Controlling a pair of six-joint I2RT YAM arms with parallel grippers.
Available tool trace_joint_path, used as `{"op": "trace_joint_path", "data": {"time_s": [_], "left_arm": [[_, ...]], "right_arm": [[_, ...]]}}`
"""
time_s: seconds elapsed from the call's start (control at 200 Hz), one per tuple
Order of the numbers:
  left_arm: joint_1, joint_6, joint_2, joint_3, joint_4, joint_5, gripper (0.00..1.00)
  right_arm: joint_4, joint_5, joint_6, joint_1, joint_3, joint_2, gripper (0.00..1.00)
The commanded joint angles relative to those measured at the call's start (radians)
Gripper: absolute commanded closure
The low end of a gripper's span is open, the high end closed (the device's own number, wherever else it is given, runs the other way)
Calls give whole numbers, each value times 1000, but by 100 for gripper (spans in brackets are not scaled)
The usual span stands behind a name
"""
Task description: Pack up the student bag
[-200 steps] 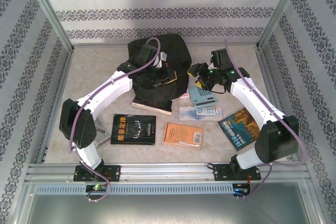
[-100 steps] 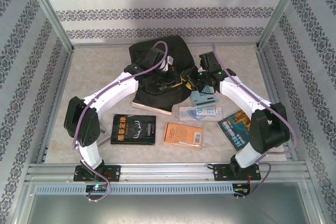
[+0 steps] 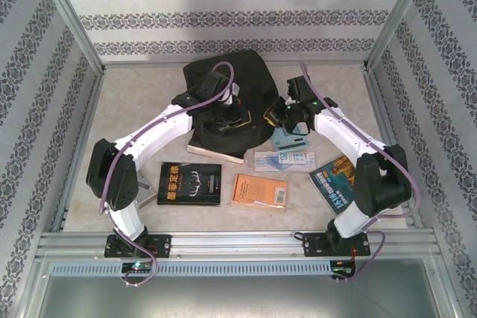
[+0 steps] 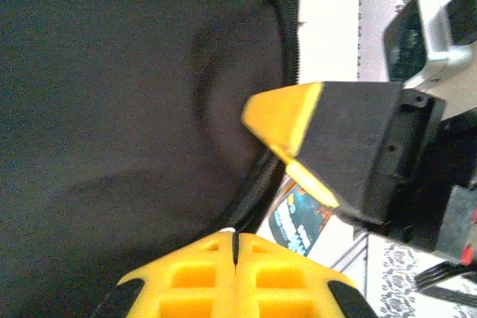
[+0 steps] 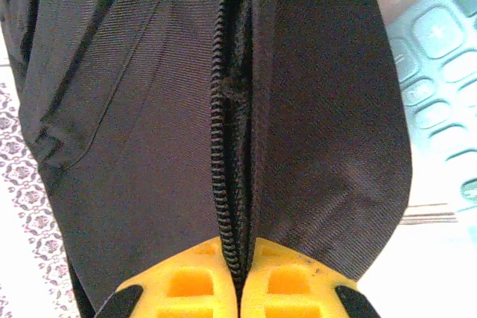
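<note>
Placement of the student bag (image 3: 223,72): far centre of the table (image 3: 141,102), lying slumped, with both arms reaching over it from either side. The left gripper (image 3: 223,113) sits on the middle of the bag. In the left wrist view its yellow fingers (image 4: 194,281) are pressed together with only a thin seam between them, against black fabric; whether any fabric is pinched cannot be told. The right gripper (image 3: 272,113) is at the bag's right edge, close to the left one. In the right wrist view its jaws are clamped on a fold of the bag, and the zipper (image 5: 223,109) runs straight down into the gap between the fingertips. A teal calculator (image 3: 287,138) lies just beside that edge of the bag. The near edge of the bag rests on a light-edged book (image 3: 216,151). Nearer the arm bases, apart from the bag, lie a black book (image 3: 189,183), an orange book (image 3: 260,191), a flat white package (image 3: 285,159) and a blue-covered book (image 3: 337,178).
</note>
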State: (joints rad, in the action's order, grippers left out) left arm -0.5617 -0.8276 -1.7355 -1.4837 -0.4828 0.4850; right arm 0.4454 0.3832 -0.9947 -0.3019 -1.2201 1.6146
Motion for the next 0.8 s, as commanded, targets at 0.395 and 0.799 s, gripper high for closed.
{"op": "trace_joint_path", "data": {"time_s": [0.395,0.799], "left_arm": [[131,97,205,169,-54,-58,100],[213,68,188,204,18,-1,100]], "right_arm": [[75,-41,169,124,-41,1,100],[161,-32,302,152,-267,147,82]]}}
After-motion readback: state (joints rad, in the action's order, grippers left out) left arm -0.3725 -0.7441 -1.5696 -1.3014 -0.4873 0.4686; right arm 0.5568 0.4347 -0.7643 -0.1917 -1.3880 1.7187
